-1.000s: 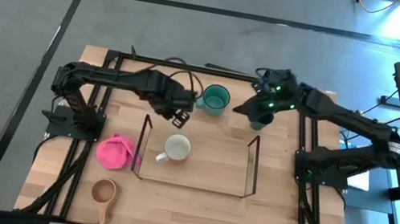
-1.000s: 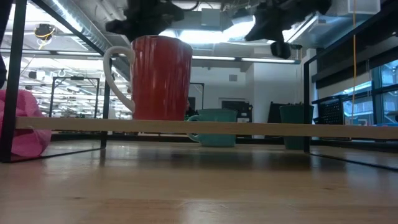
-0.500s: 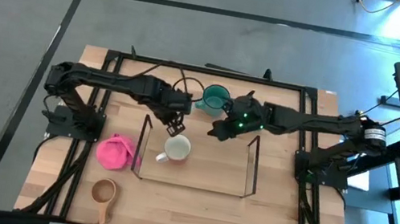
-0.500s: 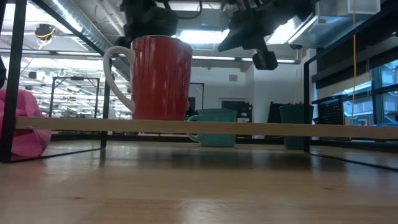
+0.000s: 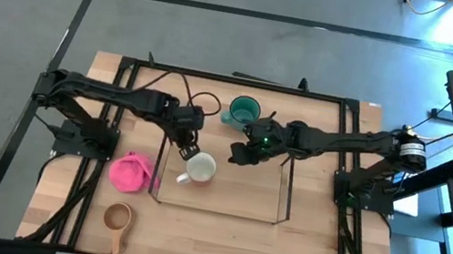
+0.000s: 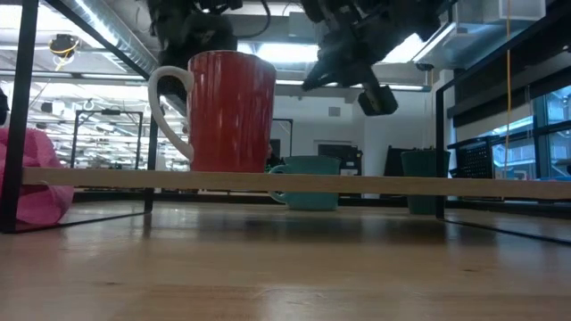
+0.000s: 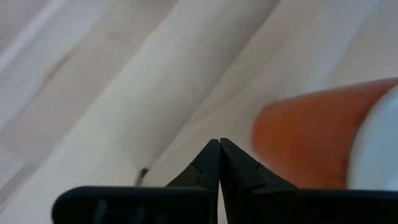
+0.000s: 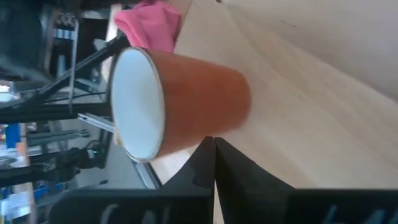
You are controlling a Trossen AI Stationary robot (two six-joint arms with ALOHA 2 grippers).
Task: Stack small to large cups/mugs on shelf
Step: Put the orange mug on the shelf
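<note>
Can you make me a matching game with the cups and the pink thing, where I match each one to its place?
Things:
1. white-rimmed mug
2. teal mug
3. wooden cup
4. pink lump

Places:
A. near front table edge, handle toward that edge
B. on the wire shelf
C. just outside the shelf's left end
D. behind the shelf, toward the far edge

Pairs: 1-B, 2-D, 3-A, 4-C
</note>
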